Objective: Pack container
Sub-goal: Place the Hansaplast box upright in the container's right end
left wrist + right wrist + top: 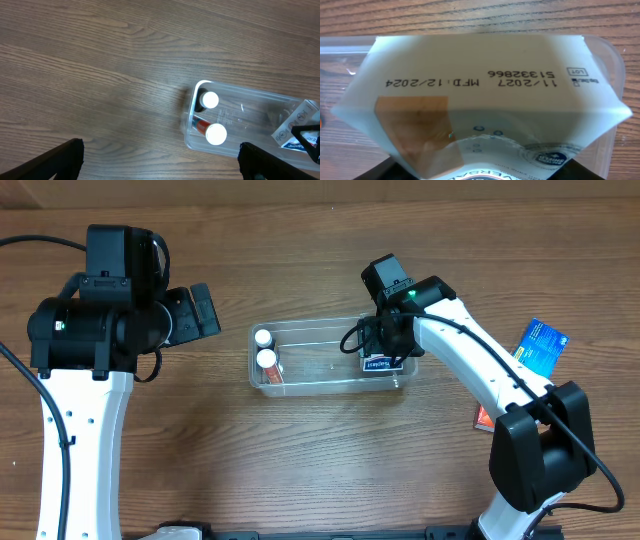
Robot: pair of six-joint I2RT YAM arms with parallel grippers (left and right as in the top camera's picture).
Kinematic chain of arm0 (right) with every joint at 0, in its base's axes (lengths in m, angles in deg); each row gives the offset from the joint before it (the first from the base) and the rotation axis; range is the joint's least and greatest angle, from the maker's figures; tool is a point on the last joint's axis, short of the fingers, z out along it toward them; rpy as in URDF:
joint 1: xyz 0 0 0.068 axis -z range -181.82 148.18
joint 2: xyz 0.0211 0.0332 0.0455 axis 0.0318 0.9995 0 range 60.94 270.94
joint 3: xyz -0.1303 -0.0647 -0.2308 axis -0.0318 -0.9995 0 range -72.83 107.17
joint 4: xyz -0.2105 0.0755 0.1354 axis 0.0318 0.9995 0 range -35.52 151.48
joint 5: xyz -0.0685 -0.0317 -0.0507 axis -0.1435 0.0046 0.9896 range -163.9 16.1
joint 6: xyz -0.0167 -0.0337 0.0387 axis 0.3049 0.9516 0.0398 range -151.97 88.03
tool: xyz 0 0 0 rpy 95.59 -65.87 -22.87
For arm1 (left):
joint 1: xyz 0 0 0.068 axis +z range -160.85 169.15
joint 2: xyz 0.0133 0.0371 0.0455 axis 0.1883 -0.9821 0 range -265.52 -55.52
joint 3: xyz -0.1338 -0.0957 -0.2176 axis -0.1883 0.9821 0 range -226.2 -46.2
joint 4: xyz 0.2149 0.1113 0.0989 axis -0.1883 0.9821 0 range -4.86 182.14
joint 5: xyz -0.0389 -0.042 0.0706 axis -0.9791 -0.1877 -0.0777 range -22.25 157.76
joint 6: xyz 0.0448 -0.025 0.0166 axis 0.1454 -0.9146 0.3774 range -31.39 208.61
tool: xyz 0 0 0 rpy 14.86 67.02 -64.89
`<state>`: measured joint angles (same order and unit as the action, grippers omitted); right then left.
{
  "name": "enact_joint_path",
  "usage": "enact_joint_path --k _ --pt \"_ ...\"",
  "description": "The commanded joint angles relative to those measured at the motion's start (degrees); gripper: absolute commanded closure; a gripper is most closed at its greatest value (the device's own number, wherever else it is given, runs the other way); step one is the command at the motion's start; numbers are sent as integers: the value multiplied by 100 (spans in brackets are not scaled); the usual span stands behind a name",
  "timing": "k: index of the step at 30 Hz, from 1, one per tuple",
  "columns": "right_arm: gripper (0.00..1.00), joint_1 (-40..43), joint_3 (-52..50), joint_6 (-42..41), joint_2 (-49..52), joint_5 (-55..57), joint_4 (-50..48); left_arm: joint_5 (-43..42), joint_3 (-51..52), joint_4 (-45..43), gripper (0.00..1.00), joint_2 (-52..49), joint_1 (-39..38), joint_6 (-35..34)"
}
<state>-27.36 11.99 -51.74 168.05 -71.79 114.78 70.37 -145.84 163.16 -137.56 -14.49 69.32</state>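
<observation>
The clear plastic container (330,383) lies mid-table and also shows in the left wrist view (189,135). Two white-capped bottles (266,361) stand in its left end. My right gripper (385,352) is over the container's right end, part open around a white box with a printed date (480,100), which sits inside the container there (378,364). The container's rim shows behind the box in the right wrist view (615,60). My left gripper (160,167) is open and empty, hovering above bare table to the left of the container.
A blue box (541,345) lies at the right side of the table, and an orange item (483,417) peeks out beside the right arm. The table is wood grain.
</observation>
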Motion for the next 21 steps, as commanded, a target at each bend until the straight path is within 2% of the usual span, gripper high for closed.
enact_joint_path --k 1,5,9,11,13,17,21 --pt "30 11 -2 2 -35 35 87 39 -26 -2 0 -31 31 111" --pt "31 11 0 2 -37 33 417 39 -26 -2 0 -31 31 111" --pt "26 11 0 4 -37 35 542 39 -26 2 0 -31 31 111" --pt "16 11 0 4 -37 35 535 39 -26 15 0 -31 31 111" --pt "0 11 0 2 -37 37 468 39 -26 22 0 -31 31 111" --pt "0 11 37 0 -37 234 310 39 -26 22 0 -31 31 111" --pt "0 46 1174 -87 -317 1029 855 48 -26 44 0 -31 31 114"
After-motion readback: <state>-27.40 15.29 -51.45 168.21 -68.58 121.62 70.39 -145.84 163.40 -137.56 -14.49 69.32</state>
